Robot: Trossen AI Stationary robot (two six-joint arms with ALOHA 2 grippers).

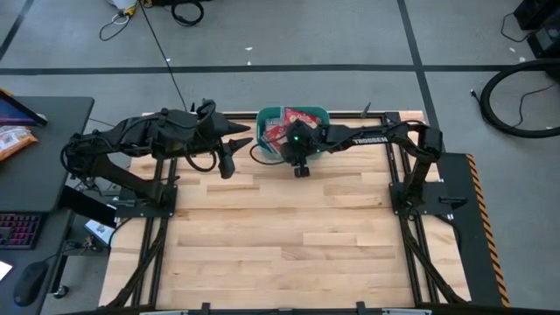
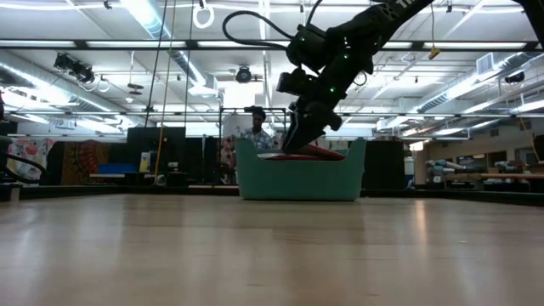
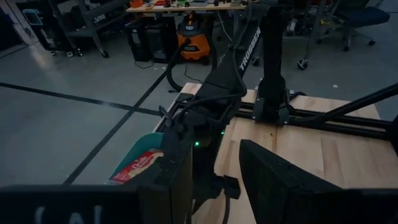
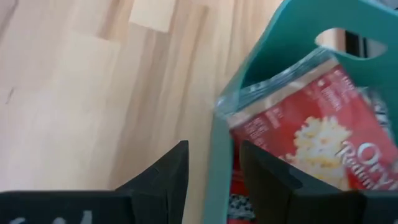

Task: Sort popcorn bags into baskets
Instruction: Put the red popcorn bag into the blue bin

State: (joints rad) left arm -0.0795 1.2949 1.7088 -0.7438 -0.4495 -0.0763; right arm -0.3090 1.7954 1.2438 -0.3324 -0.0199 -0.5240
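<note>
A: Item one — tub?
B: Teal, at the far edge of the surface, midway across. In the low view it stands upright.

A: Contents?
B: Red popcorn bags, piled inside. One bag leans on the tub's wall and rises above the rim; its red top also shows over the rim from table height.

A: Right tool?
B: Right tool is at the tub's near rim, hanging down over it. Its fingers stand apart with the teal rim in the gap between them — nothing gripped, the bag only beside one finger.

A: Left tool?
B: Left tool waits to the tub's left, near it but not touching. Fingers parted, nothing between them; from its wrist the tub and a bag show past the right arm.

A: Off the surface?
B: An orange-and-white snack bag on a dark side desk.
</note>
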